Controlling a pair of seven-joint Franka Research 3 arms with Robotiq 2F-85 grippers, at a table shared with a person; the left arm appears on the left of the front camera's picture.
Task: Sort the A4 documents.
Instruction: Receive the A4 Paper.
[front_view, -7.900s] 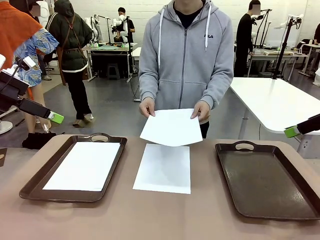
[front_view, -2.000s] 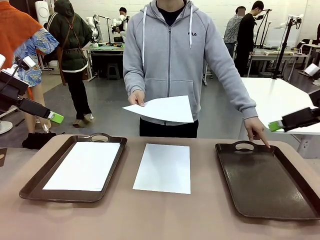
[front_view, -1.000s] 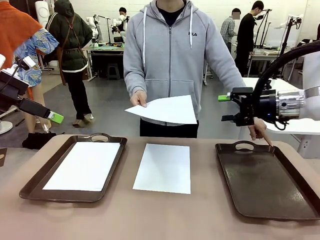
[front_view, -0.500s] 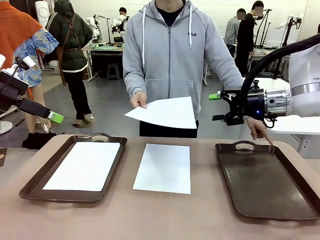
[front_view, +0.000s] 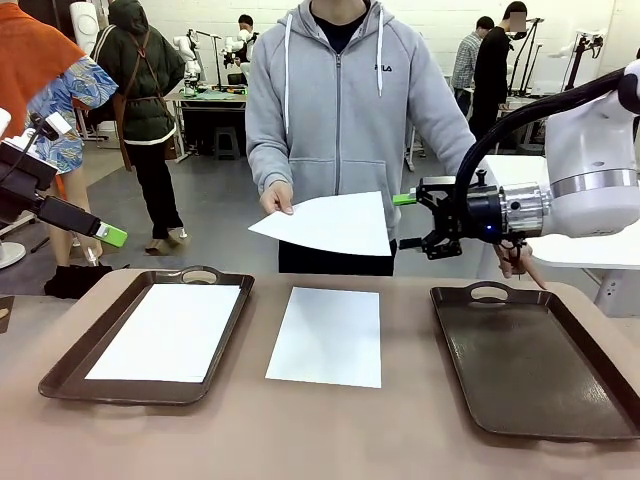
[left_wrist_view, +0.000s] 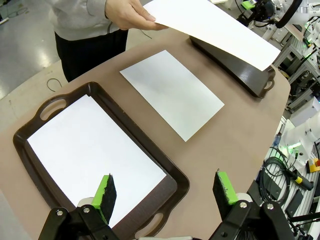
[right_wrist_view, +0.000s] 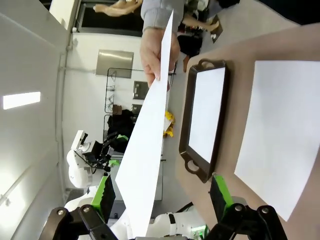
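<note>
One A4 document (front_view: 330, 222) is being held in the air above the far edge of the table (front_view: 400, 440), pinched at its corner by the person's hand (front_view: 277, 197). A second sheet (front_view: 326, 335) is lying flat on the bare table between the two trays. A third sheet (front_view: 166, 332) is lying inside the left tray (front_view: 70, 365). The right tray (front_view: 540, 370) is holding nothing, and the person's other hand (front_view: 520, 262) is pointing a finger down at its far rim.

The right gripper (front_view: 405, 220) is hanging level just beside the free corner of the raised sheet, jaws standing wide apart and gripping nothing. In the right wrist view that corner is showing between the green pads (right_wrist_view: 106, 192), touching neither.

The left gripper (left_wrist_view: 165, 187) is hovering beyond the left tray's outer side, fingers spread fully, also gripping nothing
</note>
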